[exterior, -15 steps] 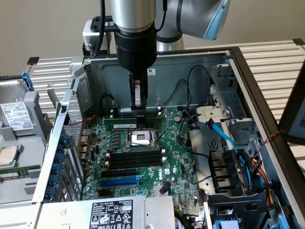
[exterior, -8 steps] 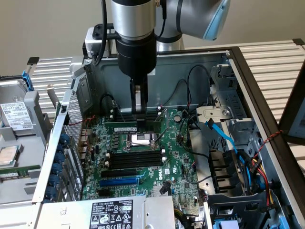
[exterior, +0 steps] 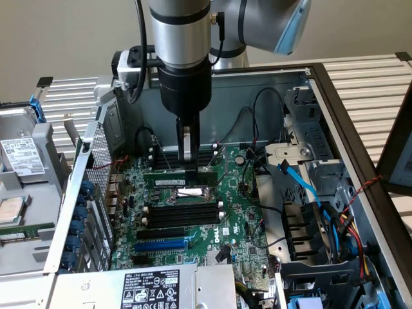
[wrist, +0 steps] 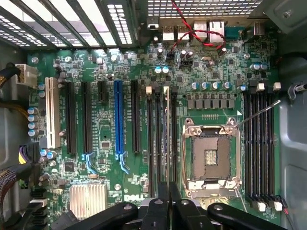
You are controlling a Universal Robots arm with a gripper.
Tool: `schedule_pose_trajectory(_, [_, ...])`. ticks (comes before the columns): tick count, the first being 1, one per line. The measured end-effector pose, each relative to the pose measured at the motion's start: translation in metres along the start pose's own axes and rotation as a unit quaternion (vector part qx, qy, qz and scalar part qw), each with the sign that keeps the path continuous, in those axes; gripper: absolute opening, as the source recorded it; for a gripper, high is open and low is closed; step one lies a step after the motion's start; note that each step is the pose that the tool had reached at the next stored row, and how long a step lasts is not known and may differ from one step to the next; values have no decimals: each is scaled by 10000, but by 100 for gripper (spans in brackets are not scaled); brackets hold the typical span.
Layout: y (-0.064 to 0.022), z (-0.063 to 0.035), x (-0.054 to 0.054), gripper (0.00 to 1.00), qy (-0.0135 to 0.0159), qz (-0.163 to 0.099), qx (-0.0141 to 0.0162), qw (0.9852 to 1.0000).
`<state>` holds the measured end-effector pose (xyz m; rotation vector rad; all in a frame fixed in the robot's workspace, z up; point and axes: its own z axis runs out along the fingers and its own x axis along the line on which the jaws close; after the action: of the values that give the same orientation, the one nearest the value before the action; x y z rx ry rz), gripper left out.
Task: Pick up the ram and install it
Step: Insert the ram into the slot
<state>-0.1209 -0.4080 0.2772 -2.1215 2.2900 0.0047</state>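
Clamped on edge at mid-length by gripper [exterior: 187, 166] directly above: ram [exterior: 166, 181], aligned along black slots [wrist: 152, 139] beside processor socket [wrist: 211, 155].

A green motherboard [wrist: 109, 132] is seen inside an open case [exterior: 257, 82]. A blue slot [wrist: 118, 120] is flanked by black slots [wrist: 87, 117], a silver heatsink [wrist: 88, 199] is mounted nearby, and an open socket [wrist: 211, 157] is framed in metal.
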Motion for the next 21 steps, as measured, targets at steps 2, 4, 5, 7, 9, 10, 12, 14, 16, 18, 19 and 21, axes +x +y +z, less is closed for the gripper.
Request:
schedule_pose_trajectory(2, [-1, 34, 17, 13, 0, -12, 0, 10000])
schedule_pose_trajectory(4, [-3, 70, 47, 13, 0, -26, -1, 10000])
schedule_pose_trajectory(5, [-4, 87, 65, 13, 0, -30, -1, 10000])
schedule_pose_trajectory(7, [-6, 120, 101, 13, 0, -38, -1, 10000])
schedule_pose_trajectory(9, [-8, 158, 122, 13, -2, -44, 0, 10000])
schedule_pose_trajectory(10, [-7, 175, 125, 13, -1, -48, -1, 10000])
schedule_pose_trajectory(12, [-6, 211, 126, 13, -1, -66, -1, 10000])
schedule_pose_trajectory(14, [-7, 248, 126, 13, -1, -78, -1, 10000])
schedule_pose_trajectory(16, [-7, 284, 127, 13, -1, -88, -1, 10000])
schedule_pose_trajectory(18, [-6, 315, 128, 13, -1, -89, -1, 10000])
schedule_pose_trajectory(19, [-6, 324, 128, 13, -1, -90, 0, 10000])
schedule_pose_trajectory(21, [-6, 328, 128, 13, 0, -90, -1, 10000])
